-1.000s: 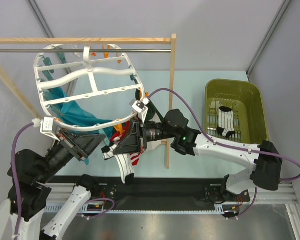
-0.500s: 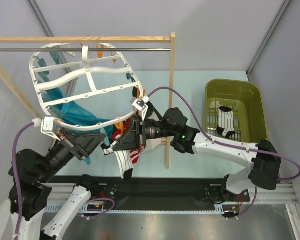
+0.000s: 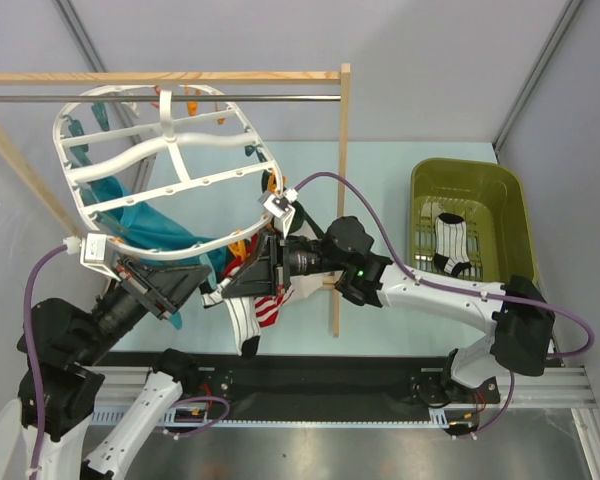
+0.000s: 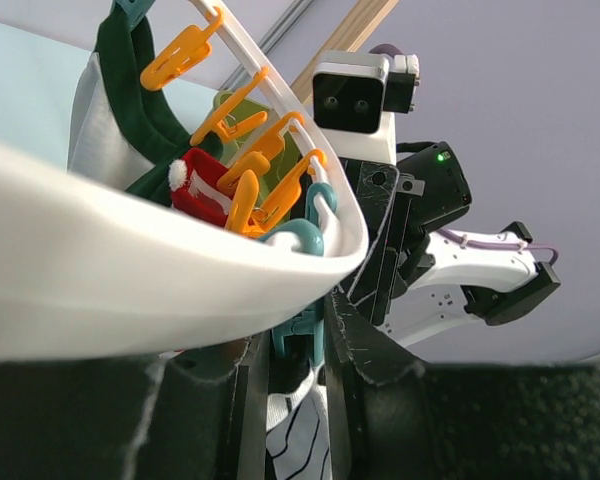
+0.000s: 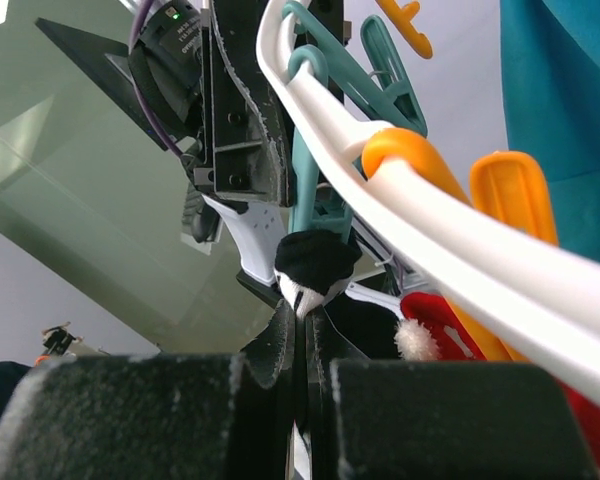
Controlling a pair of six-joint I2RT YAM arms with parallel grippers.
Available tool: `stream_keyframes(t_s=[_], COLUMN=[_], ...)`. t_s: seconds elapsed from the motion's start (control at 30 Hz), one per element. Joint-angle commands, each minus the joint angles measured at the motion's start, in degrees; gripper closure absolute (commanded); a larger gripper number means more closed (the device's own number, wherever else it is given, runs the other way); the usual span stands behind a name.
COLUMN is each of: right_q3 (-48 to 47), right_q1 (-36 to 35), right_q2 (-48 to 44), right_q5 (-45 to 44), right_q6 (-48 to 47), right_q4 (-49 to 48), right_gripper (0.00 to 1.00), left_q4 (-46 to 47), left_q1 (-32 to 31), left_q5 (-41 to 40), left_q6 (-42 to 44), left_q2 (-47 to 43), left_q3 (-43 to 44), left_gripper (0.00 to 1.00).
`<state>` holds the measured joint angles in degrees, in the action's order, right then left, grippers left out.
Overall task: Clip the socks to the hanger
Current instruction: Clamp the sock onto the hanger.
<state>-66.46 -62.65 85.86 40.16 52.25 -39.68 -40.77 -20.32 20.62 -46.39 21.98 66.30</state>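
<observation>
The white hanger (image 3: 193, 183) is hanging tilted from the metal rod (image 3: 290, 99) toward the left end of the wooden rack (image 3: 346, 200). At its near rim, the left pincer (image 4: 298, 360) is squeezing a teal clip (image 4: 296, 330), with its jaws narrow around it. The right pincer (image 5: 302, 335), almost fully closed, is pinching the black toe of a striped sock (image 5: 315, 262) just beside that clip. A red-and-white sock (image 3: 268, 312) is dangling alongside. A green basket (image 3: 463, 164) is sitting at the right edge of the pale worktop (image 3: 380, 170), holding another striped sock (image 3: 450, 243). Grey walls are closing in the space.
</observation>
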Motion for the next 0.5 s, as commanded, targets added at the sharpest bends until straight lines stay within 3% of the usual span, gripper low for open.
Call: stream_keyframes(t_s=[0.0,0.23,0.47], right_q3=[-1.7,-1.8,-1.7], right_q1=[0.7,1.3,2.4], right_q2=[1.7,2.4,2.5], right_q5=[-1.8,-2.3,-2.7], right_q6=[3.1,2.8,0.9], right_q4=[-5.4,-3.8,-0.9], right_gripper=[1.00,1.00,0.98], left_q4=[-1.1,-3.2,-5.5], left_q1=[-0.6,-0.6,-0.6], left_q5=[8.3,6.6,4.6], left_q6=[-0.3,0.3,1.7], left_q2=[-0.3,-0.5,-0.4], left_q3=[0.1,0.7,2.7], left_gripper=[0.96,0.59,0.38])
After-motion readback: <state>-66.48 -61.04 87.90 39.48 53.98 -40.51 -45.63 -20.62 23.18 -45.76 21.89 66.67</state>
